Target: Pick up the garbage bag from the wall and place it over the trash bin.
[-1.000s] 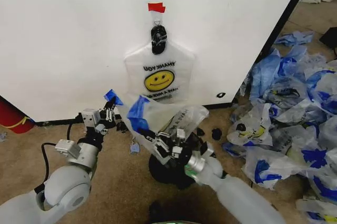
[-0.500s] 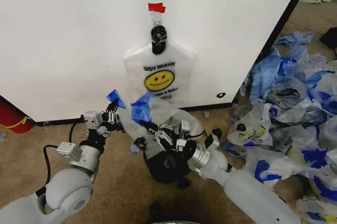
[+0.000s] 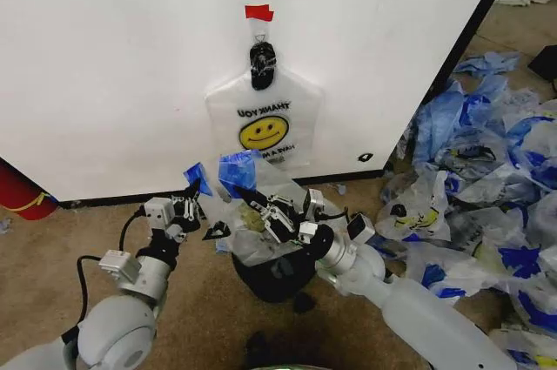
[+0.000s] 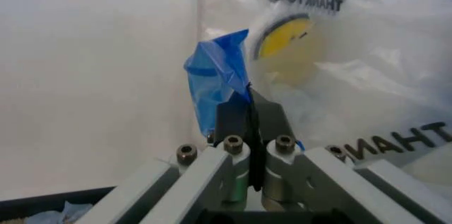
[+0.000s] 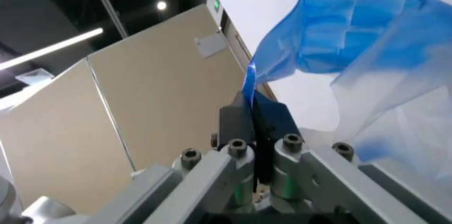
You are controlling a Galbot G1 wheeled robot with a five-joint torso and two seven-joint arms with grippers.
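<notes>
The garbage bag [image 3: 261,222], translucent white with blue handles, hangs stretched between my two grippers just above the trash bin [image 3: 274,276], a black mesh basket on the carpet. My left gripper [image 3: 193,198] is shut on one blue handle [image 4: 215,75], seen up close in the left wrist view with the gripper [image 4: 249,102] clamped on it. My right gripper [image 3: 259,205] is shut on the other blue handle [image 5: 332,38], pinched flat at the gripper [image 5: 253,102]. The bag's lower part drapes onto the bin's mouth and hides its rim.
A second smiley-face bag [image 3: 263,126] hangs on the white wall from a black hook under red tape. A heap of blue-streaked white bags [image 3: 487,187] lies to the right. A red cylinder [image 3: 22,191] stands at the far left. Small black bits [image 3: 300,303] lie near the bin.
My right gripper has risen with the bag, while my left has lowered slightly. The bag has spread wider and come down over the bin's top.
</notes>
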